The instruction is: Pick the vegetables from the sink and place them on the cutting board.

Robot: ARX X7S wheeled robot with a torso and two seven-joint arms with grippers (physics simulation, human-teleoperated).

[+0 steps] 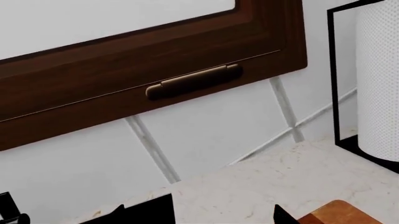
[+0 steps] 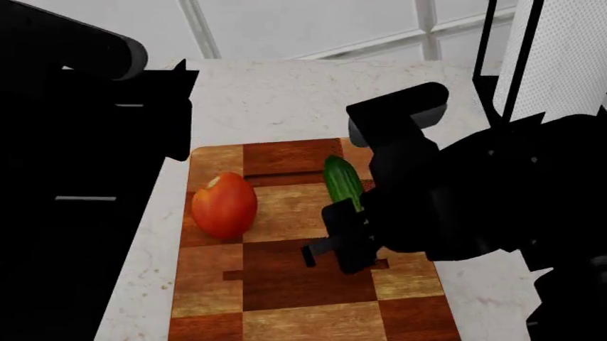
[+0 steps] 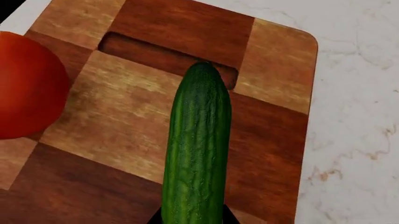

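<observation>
The wooden patchwork cutting board lies on the pale counter. A red-orange tomato rests on its left part and also shows at the edge of the right wrist view as the tomato. My right gripper is shut on the near end of the dark green cucumber, which points along the cutting board over its handle slot. I cannot tell whether the cucumber touches the wood. My left gripper is open with nothing in it, over the counter by the board's corner. The sink is in view at the left.
A paper towel roll in a black wire holder stands at the back right of the counter. A brown window frame with a handle is on the white tiled wall. My left arm fills the head view's left side.
</observation>
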